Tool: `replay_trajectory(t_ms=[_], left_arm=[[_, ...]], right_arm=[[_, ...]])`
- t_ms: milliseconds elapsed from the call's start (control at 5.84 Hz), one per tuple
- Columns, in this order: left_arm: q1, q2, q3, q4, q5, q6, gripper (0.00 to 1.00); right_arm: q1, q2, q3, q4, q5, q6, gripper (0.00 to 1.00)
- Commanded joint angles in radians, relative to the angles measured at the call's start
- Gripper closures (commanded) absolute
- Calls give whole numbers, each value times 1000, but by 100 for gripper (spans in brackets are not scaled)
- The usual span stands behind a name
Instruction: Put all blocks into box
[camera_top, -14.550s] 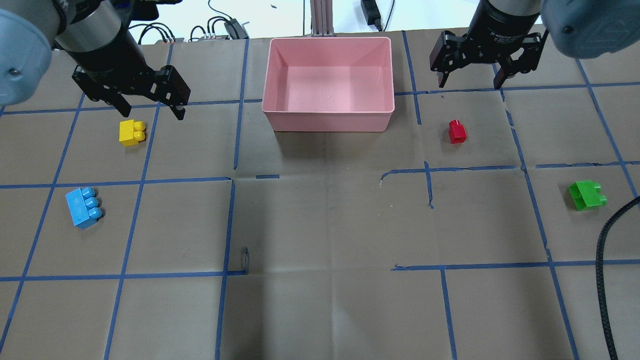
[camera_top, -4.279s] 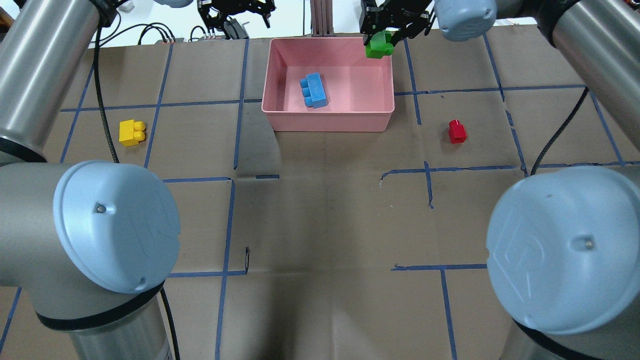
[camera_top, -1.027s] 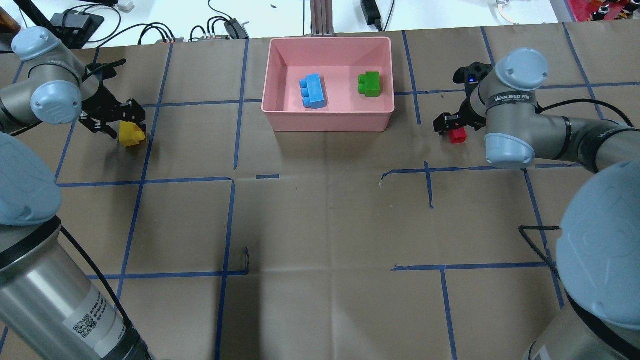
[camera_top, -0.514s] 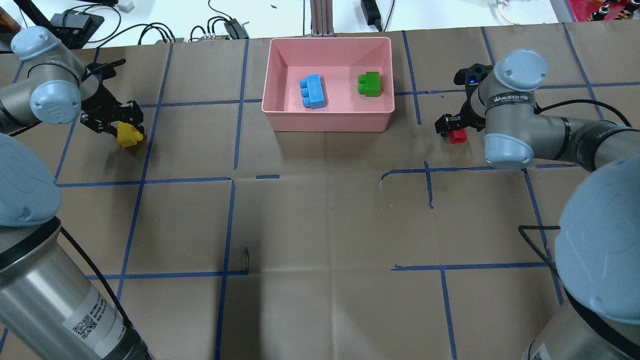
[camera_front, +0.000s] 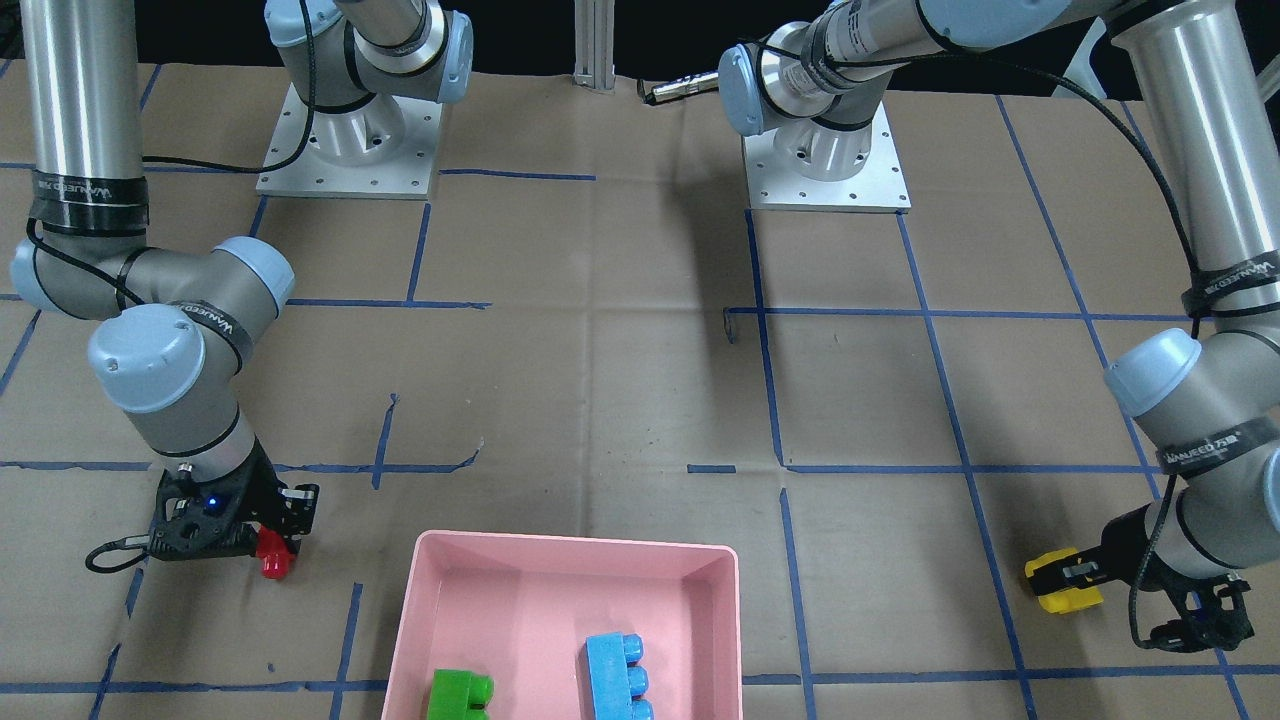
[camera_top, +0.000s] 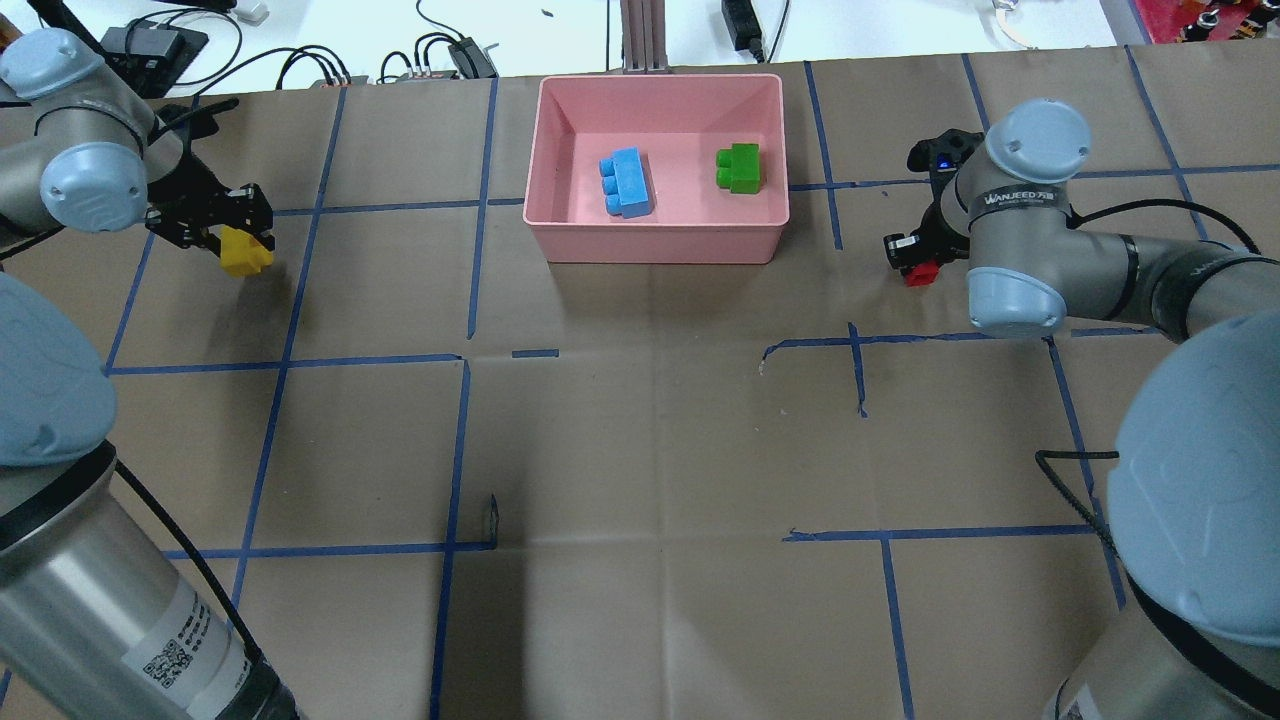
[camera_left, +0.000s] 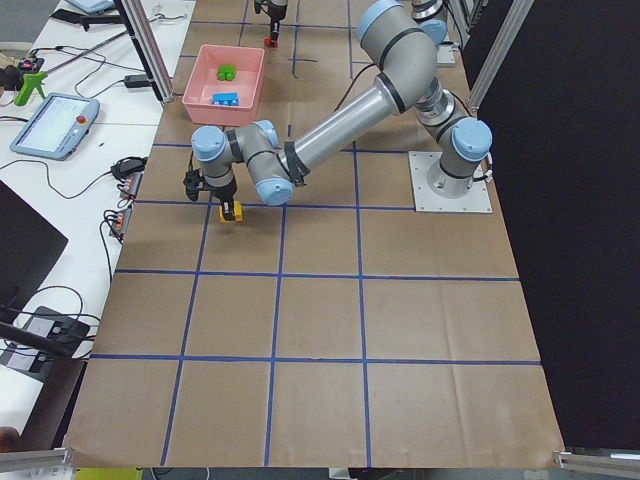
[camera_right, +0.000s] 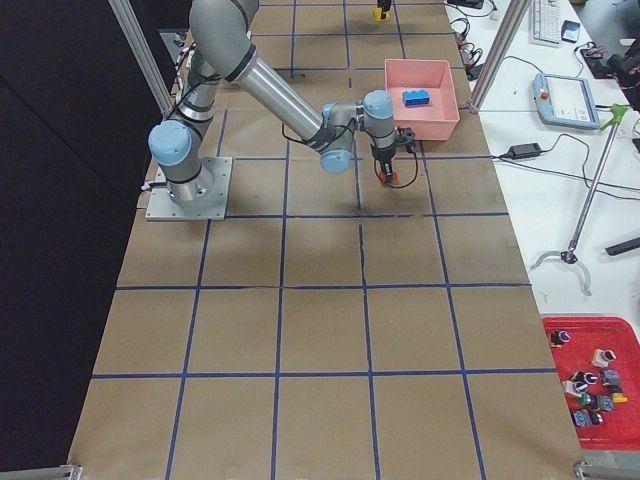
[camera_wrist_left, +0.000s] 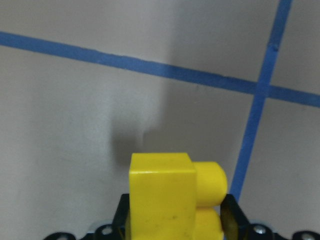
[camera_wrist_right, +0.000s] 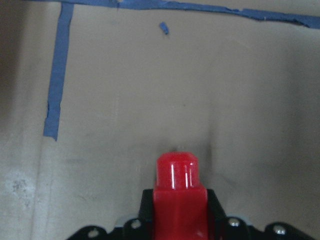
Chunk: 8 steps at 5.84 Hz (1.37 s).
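Note:
The pink box (camera_top: 660, 80) stands at the table's far middle. The light-blue block (camera_top: 627, 182) and the green block (camera_top: 739, 167) lie inside it. My left gripper (camera_top: 238, 245) is shut on the yellow block (camera_top: 247, 255) and holds it just above the paper, left of the box. The left wrist view shows the yellow block (camera_wrist_left: 172, 197) between the jaws with its shadow below. My right gripper (camera_top: 915, 268) is shut on the small red block (camera_top: 921, 275), right of the box and low over the table. The red block (camera_wrist_right: 177, 195) fills the gap between the jaws in the right wrist view.
Brown paper with a blue tape grid covers the table. An aluminium post (camera_top: 640, 35) and cables (camera_top: 440, 50) sit behind the box. A black cable (camera_top: 1075, 470) loops by the right arm's base. The two arm bases (camera_front: 820, 160) stand at the robot's side.
My left gripper has lifted the yellow block and moved it slightly left and toward the far edge. My right gripper has closed in on the red block.

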<state>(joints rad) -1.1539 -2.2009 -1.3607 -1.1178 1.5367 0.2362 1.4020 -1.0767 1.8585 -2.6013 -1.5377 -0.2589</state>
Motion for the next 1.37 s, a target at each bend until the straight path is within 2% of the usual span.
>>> replay_trajectory(t_ms=[0,171,342,514,685,856,1027,1198], left_arm=[[-95,64,174,-194,6,-1,84],[-198,28,347,-347,13,-112,86],[-304,-17,453,-420,7,-262,87],[-411,-34,492,-422,-4,-331,87],[-470,-101,502,-407,-89,-359,87],[-495,-143,509,-377,-98,-380,87],[-530,-186,509,-347,-93,-441,87],[-562,-200,511,-343,-90,-499,87]], right_arm=[[0,-35,-97,98,2,0,94],[5,-41,-278,321,7,1,94],[52,-17,-477,521,55,12,94],[114,45,-612,568,190,68,93],[174,119,-690,564,236,227,93],[227,189,-743,538,255,333,92],[253,230,-768,508,284,416,85],[256,235,-769,472,374,487,17]])
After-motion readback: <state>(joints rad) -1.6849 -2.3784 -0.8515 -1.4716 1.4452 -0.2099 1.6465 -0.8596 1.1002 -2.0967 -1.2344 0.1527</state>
